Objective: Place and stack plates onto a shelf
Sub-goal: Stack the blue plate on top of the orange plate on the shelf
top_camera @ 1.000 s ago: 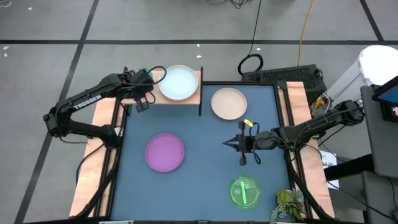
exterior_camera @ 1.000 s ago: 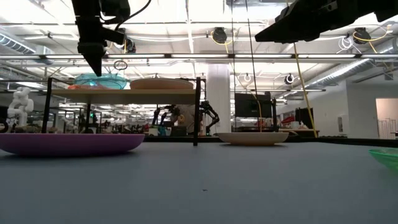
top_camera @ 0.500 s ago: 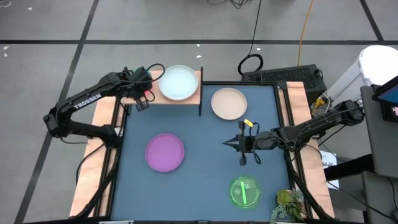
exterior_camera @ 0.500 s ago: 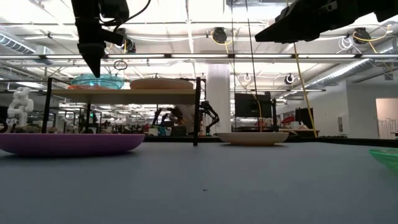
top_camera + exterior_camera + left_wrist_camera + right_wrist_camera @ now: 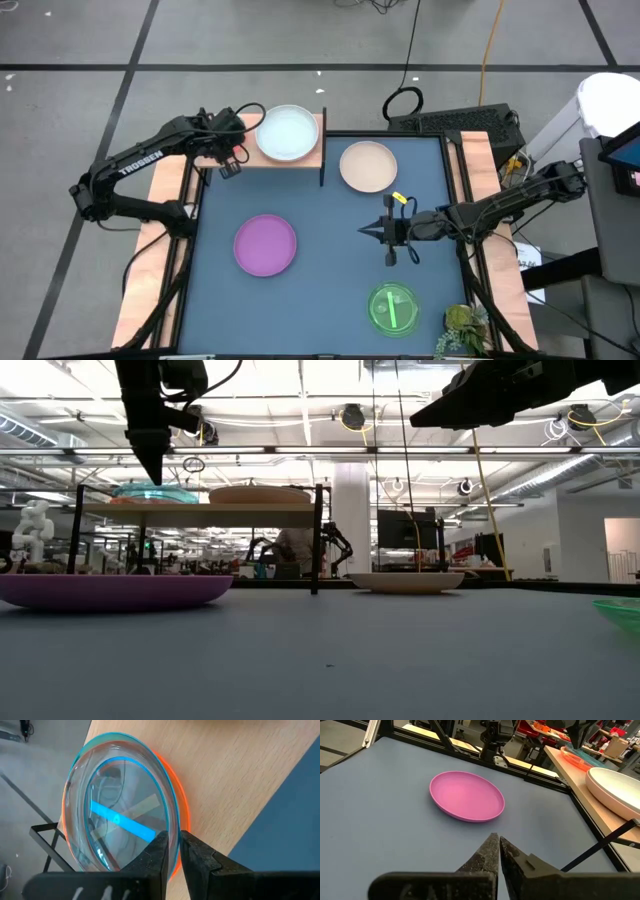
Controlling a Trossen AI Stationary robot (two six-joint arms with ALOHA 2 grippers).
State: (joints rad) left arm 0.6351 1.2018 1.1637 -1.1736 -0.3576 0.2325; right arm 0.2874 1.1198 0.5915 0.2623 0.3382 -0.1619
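Only the left wrist view shows the left gripper (image 5: 172,851) narrowly parted above the cyan plate (image 5: 120,820).

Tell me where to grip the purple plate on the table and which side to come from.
Grip the raised rim of the purple plate, one finger inside and one outside. It lies flat and shallow on the blue table, so only the flared lip, seen in the low view, offers a hold. Probably come from above at its right edge, nearest the right end effector, with no other plate between.
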